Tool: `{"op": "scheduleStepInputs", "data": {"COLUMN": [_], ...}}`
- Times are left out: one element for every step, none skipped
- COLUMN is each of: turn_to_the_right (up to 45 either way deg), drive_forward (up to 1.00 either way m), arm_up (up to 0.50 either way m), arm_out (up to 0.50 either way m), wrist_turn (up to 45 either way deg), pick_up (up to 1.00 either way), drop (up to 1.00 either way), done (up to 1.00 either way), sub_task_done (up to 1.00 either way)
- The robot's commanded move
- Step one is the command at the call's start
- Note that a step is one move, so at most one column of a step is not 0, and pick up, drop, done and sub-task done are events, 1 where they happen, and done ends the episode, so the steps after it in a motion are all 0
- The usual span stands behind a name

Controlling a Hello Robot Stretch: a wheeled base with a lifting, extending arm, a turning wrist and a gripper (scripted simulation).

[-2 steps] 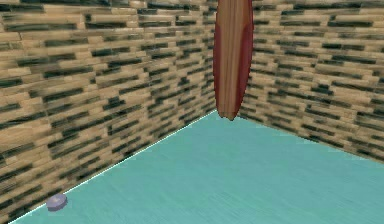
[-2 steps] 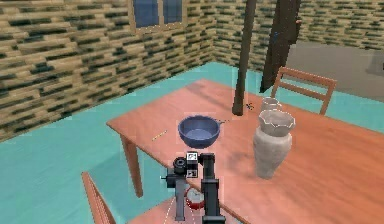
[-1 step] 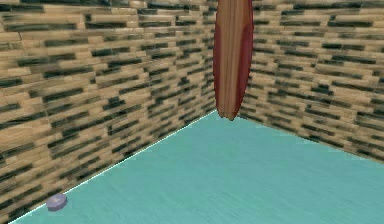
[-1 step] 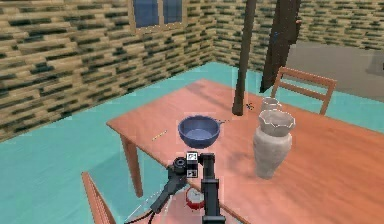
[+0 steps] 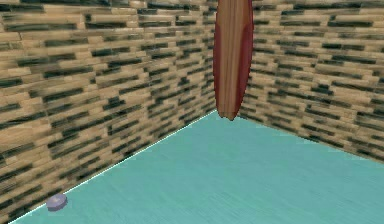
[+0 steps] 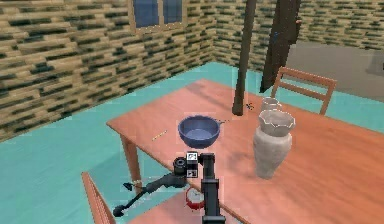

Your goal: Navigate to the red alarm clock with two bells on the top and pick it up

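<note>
Brick walls point(image 5: 90, 90) meet in a corner, with teal floor point(image 5: 250, 180) below. In the arm side view a wooden tabletop point(image 6: 330, 165) runs from centre to right. A red-brown board point(image 5: 233, 55) leans upright in the far corner of the forward view. One wooden chair point(image 6: 303, 88) is at the tabletop's far side and another chair point(image 6: 95, 200) at its near left.

Containers:
- Beige vase point(image 6: 272, 145) stands upright right of centre. Contents can't be made out.
- Blue bowl point(image 6: 199, 130) sits left of the vase and apart from it. The inside shows only blue surface.

The arm point(image 6: 212, 195) rises from the near edge. The end effector point(image 6: 135, 195) points left past the tabletop's near corner. Can't tell its finger state or whether it holds anything.

A red blob point(image 6: 194, 201) sits just left of the arm at the near tabletop edge, too small to confirm as the clock. A small lavender object point(image 5: 57, 201) lies on the floor by the left wall.
</note>
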Motion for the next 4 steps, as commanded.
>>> {"op": "scheduleStepInputs", "data": {"turn_to_the_right": [0.0, 0.0, 0.0, 0.0], "drive_forward": [0.00, 0.00, 0.00, 0.00], "arm_up": [0.00, 0.00, 0.00, -0.30], "arm_out": [0.00, 0.00, 0.00, 0.00], "wrist_turn": [45.0, 45.0, 21.0, 0.0], "pick_up": [0.00, 0.00, 0.00, 0.00], "drop": [0.00, 0.00, 0.00, 0.00], "done": [0.00, 0.00, 0.00, 0.00], "sub_task_done": [0.00, 0.00, 0.00, 0.00]}}
